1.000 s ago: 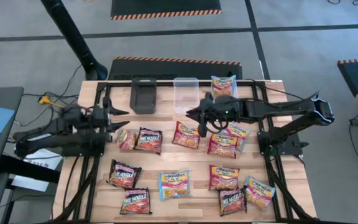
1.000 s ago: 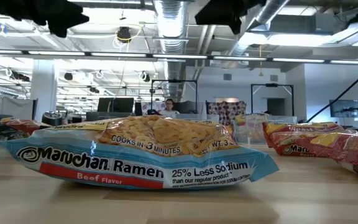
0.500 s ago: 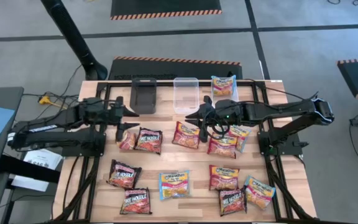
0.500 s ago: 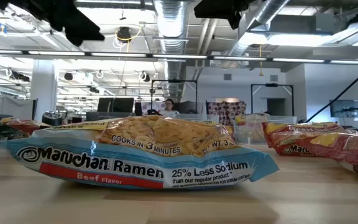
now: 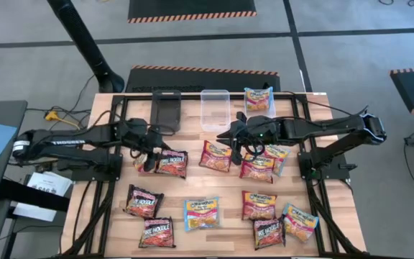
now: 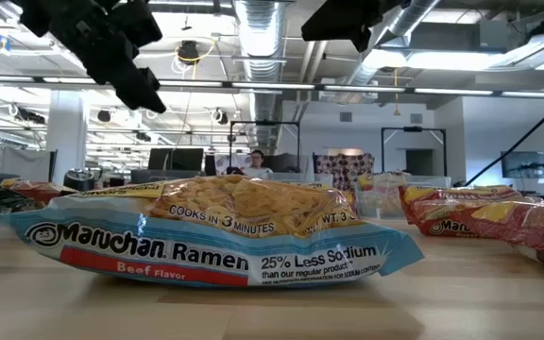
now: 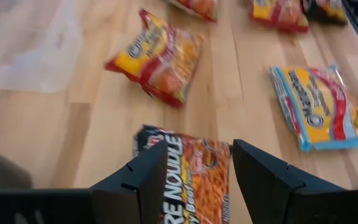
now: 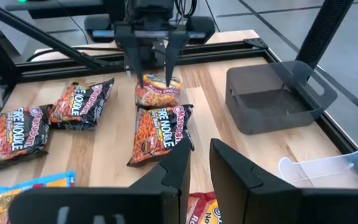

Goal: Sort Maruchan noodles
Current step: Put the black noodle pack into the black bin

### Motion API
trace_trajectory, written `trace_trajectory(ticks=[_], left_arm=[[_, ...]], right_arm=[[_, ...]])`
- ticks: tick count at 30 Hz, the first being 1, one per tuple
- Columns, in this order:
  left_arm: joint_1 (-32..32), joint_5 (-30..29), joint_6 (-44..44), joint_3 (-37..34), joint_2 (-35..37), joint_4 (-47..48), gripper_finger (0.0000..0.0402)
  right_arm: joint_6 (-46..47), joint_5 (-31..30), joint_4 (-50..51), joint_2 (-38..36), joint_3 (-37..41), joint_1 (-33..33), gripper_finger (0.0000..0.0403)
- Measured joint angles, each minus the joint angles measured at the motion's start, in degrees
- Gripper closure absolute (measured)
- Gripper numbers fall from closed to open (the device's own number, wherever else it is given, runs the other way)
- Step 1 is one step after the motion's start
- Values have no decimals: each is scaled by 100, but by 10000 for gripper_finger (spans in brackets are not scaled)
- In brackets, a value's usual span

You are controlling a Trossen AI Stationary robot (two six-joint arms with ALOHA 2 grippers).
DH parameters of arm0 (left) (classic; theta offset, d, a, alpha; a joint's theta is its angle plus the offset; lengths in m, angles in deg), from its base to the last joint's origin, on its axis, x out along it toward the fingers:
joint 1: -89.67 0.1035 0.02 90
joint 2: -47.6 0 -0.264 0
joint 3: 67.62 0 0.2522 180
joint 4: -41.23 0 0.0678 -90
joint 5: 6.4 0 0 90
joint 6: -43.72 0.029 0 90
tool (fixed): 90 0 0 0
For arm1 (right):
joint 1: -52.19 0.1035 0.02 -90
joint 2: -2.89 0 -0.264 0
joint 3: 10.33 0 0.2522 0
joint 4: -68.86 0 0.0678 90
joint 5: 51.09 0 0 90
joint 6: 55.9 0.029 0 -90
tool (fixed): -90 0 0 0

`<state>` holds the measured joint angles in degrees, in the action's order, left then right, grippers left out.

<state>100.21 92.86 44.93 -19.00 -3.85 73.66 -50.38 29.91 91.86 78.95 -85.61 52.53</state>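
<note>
**A:** From above, how far along?

**B:** Looks hardly begun. Shows the Maruchan noodles (image 5: 215, 156) spread over the table (image 5: 322, 237), about a dozen packets with the colours mixed. Shows the black bin (image 5: 167, 109) and the clear bin (image 5: 215, 109) at the far edge, both seemingly with nothing inside. Finds one light blue packet (image 5: 258, 98) just right of the clear bin, in a second clear bin. Puts the left gripper (image 5: 144, 147) over the left group and the right gripper (image 5: 234, 140) near the middle, above the red-orange ones.

**A:** And from table height?

**B:** Gives mostly a beef-flavour packet (image 6: 225, 241) lying flat in front, with red ones to the right. Catches the left arm high at the left, touching nothing.

**A:** From the left wrist?

**B:** Has the claw partly open and empty, hanging over a dark packet (image 7: 194, 180). Not clamped on it.

**A:** From the right wrist?

**B:** Has its own fingers only a narrow gap apart, with nothing between them. Looks across at the left claw, partly open and pointing down toward a red-orange packet (image 8: 158, 90) that touches the dark one. Confirms the black bin is bare inside.

**A:** So what is left?

**B:** Nearly everything, as a judgement: no colour gathered, no packet held.
</note>
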Motion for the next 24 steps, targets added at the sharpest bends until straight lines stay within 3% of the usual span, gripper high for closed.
trace_trajectory(ticks=[14, 24], left_arm=[[-651, -680, -128, 2, -1114, -24, 230], [-712, -1019, -74, 2, -1928, -308, 230]], right_arm=[[0, 0, 98, 2, 0, 0, 316], [4, -2, 274, 2, -2, 2, 316]])
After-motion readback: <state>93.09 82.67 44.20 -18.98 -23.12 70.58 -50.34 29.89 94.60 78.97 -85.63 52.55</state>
